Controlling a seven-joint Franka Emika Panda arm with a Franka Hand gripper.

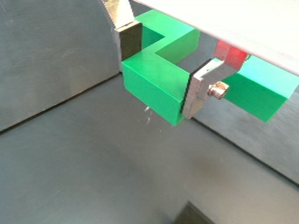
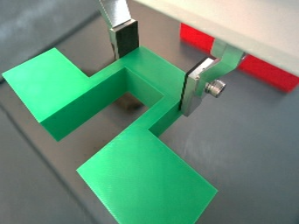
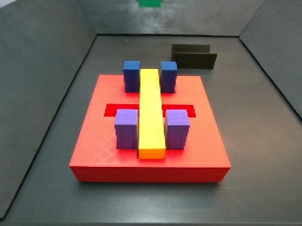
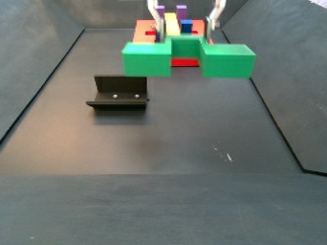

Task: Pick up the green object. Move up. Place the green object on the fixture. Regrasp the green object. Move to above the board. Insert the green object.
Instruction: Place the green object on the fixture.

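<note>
Lab test pen: dark walled floor [image 4: 153,144], fixture [image 4: 119,94].

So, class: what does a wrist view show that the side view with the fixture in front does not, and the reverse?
Only the wrist view: the jaws' silver plates close up, pressing on the middle of the green object, and a screw on one plate.
Only the side view: the fixture, bare on the floor and apart from the green object, and the blue and purple blocks behind.
Both: the jaws shut on the green object, held off the floor, with a bit of the red board beyond it.
</note>
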